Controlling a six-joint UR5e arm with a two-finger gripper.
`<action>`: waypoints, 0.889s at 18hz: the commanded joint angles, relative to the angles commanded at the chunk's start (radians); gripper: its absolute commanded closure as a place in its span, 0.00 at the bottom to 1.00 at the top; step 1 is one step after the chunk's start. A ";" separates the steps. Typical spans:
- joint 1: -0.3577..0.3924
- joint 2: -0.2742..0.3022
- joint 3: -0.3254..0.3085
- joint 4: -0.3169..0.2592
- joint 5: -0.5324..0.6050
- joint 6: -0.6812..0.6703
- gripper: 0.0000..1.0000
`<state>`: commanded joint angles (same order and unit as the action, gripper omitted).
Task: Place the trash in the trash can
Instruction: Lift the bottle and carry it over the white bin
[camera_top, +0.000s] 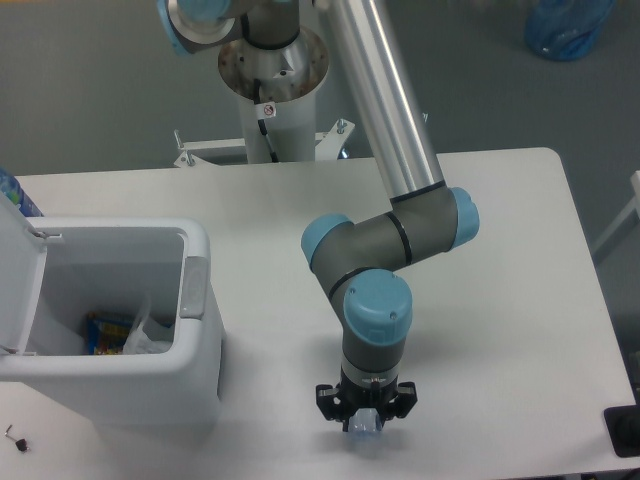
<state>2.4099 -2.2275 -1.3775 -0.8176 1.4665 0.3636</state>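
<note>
the white table carries the open trash can at its left edge.

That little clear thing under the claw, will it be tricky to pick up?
Probably light but firm: the clear item under the gripper looks like a see-through plastic bottle. It may slip in the grip, though most of it is hidden.

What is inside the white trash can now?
Inside the trash can, a blue-yellow packet and a crumpled clear plastic bag lie at the bottom. The near wall hides the rest of the floor.
</note>
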 joint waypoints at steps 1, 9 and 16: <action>0.005 0.014 0.003 0.000 0.000 0.000 0.46; 0.083 0.244 0.061 0.017 -0.236 -0.089 0.46; 0.058 0.374 0.106 0.052 -0.340 -0.138 0.46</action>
<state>2.4683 -1.8532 -1.2717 -0.7656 1.1261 0.2255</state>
